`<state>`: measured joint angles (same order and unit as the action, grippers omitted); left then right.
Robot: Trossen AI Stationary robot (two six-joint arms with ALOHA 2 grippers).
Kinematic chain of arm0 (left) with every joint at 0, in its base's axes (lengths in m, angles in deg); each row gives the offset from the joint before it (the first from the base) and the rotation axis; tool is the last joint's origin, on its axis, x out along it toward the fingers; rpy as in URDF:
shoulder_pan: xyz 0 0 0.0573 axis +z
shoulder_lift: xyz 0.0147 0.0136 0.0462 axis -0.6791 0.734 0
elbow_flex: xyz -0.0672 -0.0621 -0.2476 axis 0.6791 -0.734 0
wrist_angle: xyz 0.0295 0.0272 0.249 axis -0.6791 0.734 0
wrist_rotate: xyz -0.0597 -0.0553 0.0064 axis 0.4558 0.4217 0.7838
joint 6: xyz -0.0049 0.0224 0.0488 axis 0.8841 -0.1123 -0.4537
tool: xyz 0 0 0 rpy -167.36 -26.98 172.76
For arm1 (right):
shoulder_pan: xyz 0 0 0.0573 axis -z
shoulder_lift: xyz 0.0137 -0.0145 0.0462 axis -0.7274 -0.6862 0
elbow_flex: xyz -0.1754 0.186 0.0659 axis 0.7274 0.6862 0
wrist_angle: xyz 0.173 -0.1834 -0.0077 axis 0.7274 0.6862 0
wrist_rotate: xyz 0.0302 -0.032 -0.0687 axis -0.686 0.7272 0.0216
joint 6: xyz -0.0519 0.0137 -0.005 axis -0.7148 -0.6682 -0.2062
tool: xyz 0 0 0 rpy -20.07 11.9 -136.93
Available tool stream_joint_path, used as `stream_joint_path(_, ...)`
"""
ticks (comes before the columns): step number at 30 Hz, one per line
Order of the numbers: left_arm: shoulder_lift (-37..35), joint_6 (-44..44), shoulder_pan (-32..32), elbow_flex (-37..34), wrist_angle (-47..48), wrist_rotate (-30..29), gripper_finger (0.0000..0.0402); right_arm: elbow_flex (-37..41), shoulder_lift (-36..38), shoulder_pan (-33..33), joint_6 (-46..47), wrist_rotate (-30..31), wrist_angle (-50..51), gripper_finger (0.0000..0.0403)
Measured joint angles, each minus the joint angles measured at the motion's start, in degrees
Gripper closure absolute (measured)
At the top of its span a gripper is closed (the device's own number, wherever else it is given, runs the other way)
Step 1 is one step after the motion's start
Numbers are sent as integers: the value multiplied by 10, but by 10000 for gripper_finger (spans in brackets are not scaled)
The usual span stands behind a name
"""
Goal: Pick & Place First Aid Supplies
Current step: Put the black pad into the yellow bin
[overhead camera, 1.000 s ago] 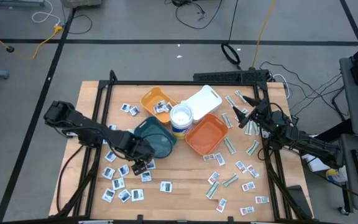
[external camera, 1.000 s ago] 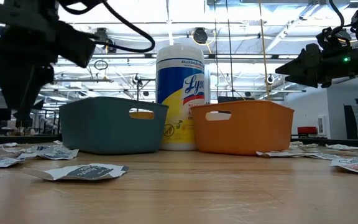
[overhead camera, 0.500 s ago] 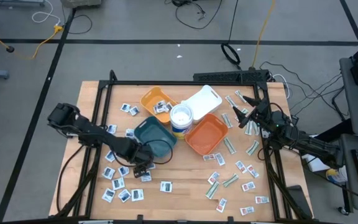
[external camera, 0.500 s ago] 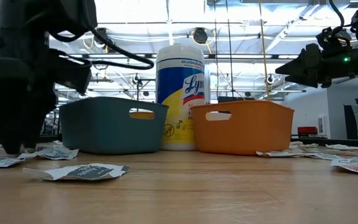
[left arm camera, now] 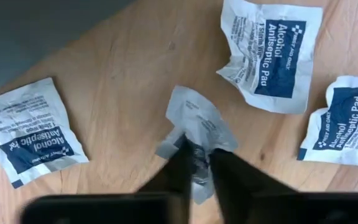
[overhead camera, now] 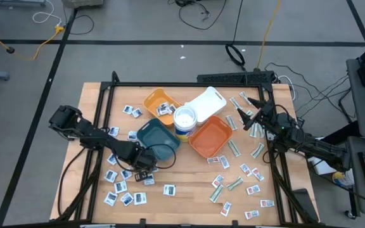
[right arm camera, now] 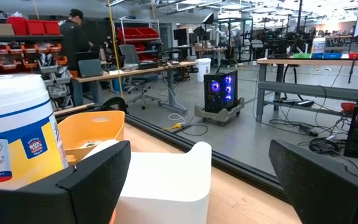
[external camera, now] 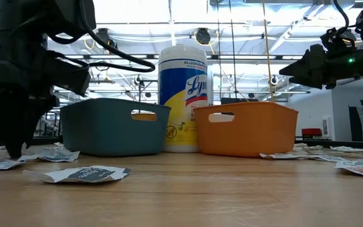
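We see the left gripper [left arm camera: 196,163] down on the tabletop, its jaws pinched together on a crumpled white packet [left arm camera: 196,124] — the paper bunches up between the two fingertips [left arm camera: 180,163]. Around it on the bare wood lie three flat antiseptic pads with blue marks: one pad [left arm camera: 32,133] to one side, a second pad [left arm camera: 273,52] and a third pad [left arm camera: 340,126] to the other, none touching the held one.

In the high view the left gripper [overhead camera: 146,169] sits just in front of the teal tray [overhead camera: 158,140], among the scattered packets [overhead camera: 127,198] on the left half of the table [overhead camera: 189,196]. In the low view it stands upright with its tips at the wood, beside a loose packet [external camera: 84,174].

Outward from there: the teal tray, a wipes tub [overhead camera: 185,120], an orange tray [overhead camera: 210,137], a yellow tray [overhead camera: 161,104] holding a few packets, and a white tray [overhead camera: 206,103] cluster mid-table. More packets — green-white strips [overhead camera: 234,184] and red-marked squares [overhead camera: 254,190] — lie over the right half.

The right gripper [overhead camera: 248,121] hangs above the table's right side near the far corner, jaws wide apart and holding nothing; its view looks past both fingers at the white tray [right arm camera: 164,180] and tub [right arm camera: 19,130].
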<state>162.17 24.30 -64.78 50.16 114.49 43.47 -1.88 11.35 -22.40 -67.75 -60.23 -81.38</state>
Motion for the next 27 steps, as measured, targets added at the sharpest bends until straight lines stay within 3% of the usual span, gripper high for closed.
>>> stream_joint_path(2, 0, 8, 0, 0, 2, 1, 388, 0, 0, 0, 0, 0, 0, 26)
stream_joint_path(7, -20, 12, 5, 1, 37, 35, 388, 0, 0, 0, 0, 0, 0, 26)
stream_joint_path(27, -237, 114, 111, 7, 300, 76, 396, 0, 0, 0, 0, 0, 0, 26)
